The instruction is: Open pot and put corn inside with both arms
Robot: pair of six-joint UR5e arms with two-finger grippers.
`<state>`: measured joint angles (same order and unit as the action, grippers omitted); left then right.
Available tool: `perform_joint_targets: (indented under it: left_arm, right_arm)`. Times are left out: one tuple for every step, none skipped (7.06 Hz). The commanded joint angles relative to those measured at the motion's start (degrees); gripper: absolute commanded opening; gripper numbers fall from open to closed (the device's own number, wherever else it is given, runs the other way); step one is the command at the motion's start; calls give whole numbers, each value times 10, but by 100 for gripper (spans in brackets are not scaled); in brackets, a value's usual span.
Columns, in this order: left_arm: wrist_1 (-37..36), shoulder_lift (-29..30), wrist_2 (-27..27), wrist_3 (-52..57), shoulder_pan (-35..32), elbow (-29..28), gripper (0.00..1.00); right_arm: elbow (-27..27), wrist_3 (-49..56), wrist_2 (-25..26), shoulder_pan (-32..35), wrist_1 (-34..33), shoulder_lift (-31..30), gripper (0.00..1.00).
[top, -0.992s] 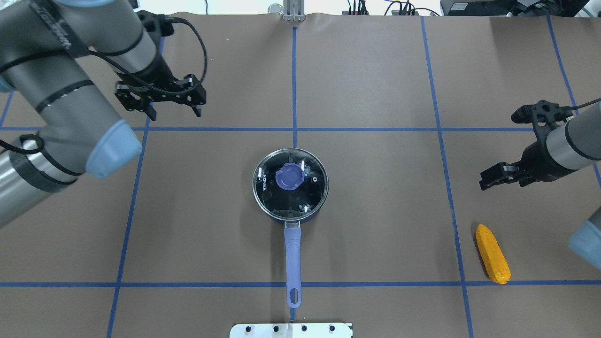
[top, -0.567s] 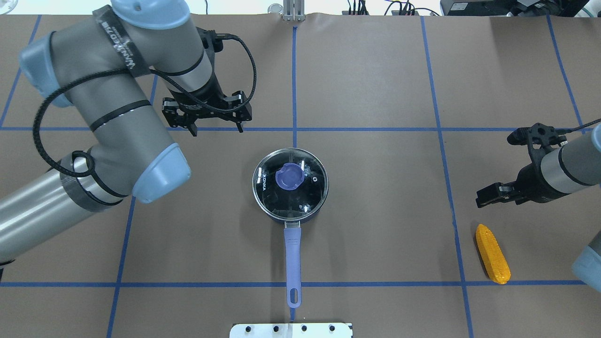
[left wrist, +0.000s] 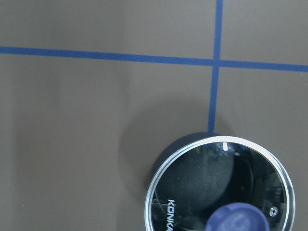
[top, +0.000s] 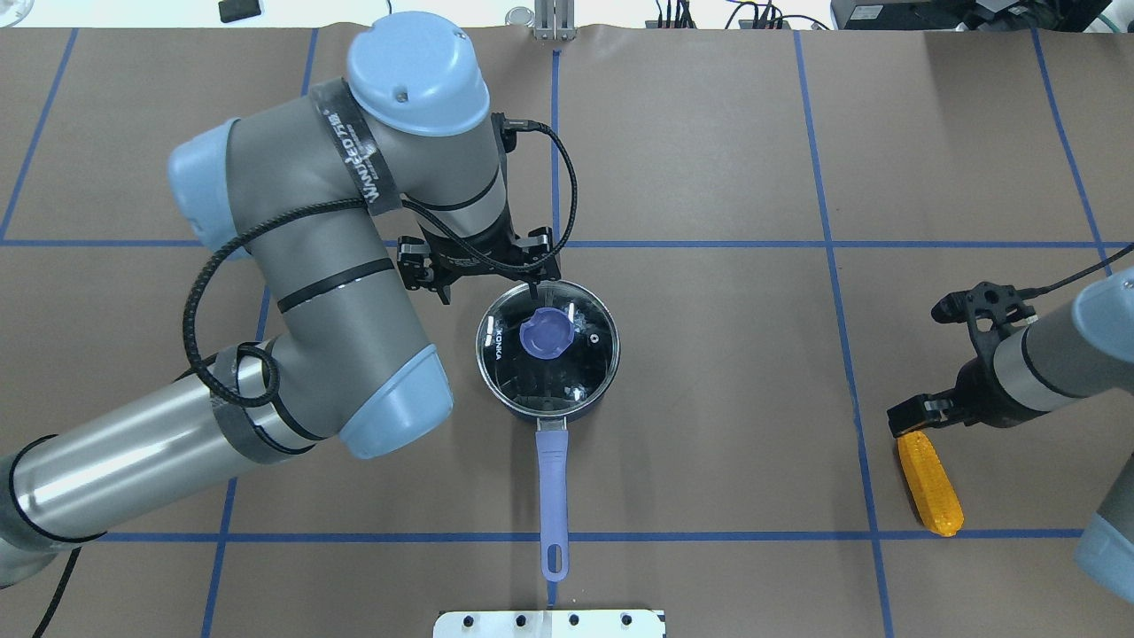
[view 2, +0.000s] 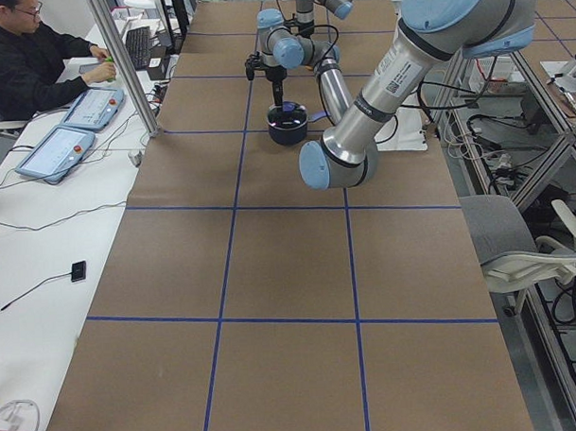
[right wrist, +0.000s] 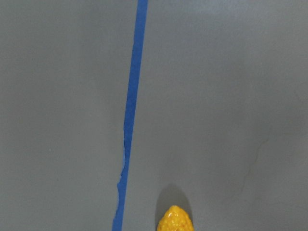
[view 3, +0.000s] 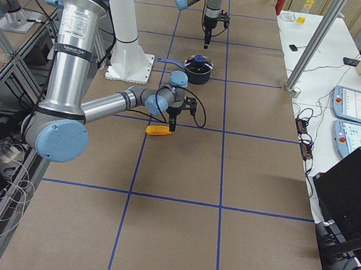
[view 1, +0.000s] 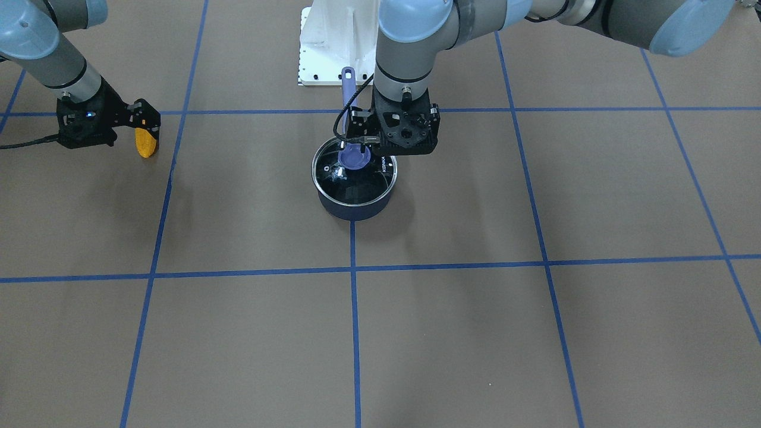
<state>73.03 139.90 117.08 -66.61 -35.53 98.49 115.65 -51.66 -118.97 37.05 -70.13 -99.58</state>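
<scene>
The pot [top: 547, 350] sits mid-table [top: 709, 399] with its lid [top: 580, 363] on and its handle [top: 551, 478] pointing toward the robot. The corn [top: 930, 483] lies well apart to the pot's right. The left hand [top: 487, 291] hangs over the pot's far-left rim, and the right hand [top: 912, 416] over the corn's far end.

you have the pot [view 1: 355, 209] upright at the table's centre: dark navy, with its glass lid [top: 571, 377] seated flat and closed, lavender knob [top: 545, 335] on top. its long lavender handle [top: 551, 470] points straight toward the robot's base. the corn [top: 929, 483], a yellow-orange cob, lies flat well off to the robot's right. the left gripper [top: 488, 289] hangs by the pot's far rim, jaws spread wide. the right gripper [top: 905, 418] hangs over the corn's far tip, jaws apparently apart.
</scene>
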Motion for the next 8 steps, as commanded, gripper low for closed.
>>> perform_joint_targets:
  left_arm:
    - [7, 8, -7, -3, 11, -9, 100]
    - [7, 7, -7, -3, 11, -10, 99]
    - [7, 6, -7, -2, 11, -10, 99]
    - [7, 4, -7, -1, 11, -10, 99]
    - [7, 3, -7, -1, 11, -13, 99]
    - [7, 2, -8, 1, 10, -14, 99]
    - [7, 2, -7, 1, 10, -14, 99]
    - [7, 2, -8, 1, 10, -14, 99]
  right_arm:
    - [-1, 1, 29, -49, 0, -11, 98]
    - [-1, 2, 30, -62, 0, -11, 97]
    - [-1, 4, 30, -69, 0, -12, 94]
    - [0, 9, 30, -69, 1, -20, 92]
    - [1, 9, 30, -69, 1, -24, 88]
    - [1, 9, 30, -68, 1, -27, 80]
    - [1, 9, 30, -69, 0, -28, 74]
    - [0, 9, 30, -69, 0, -32, 68]
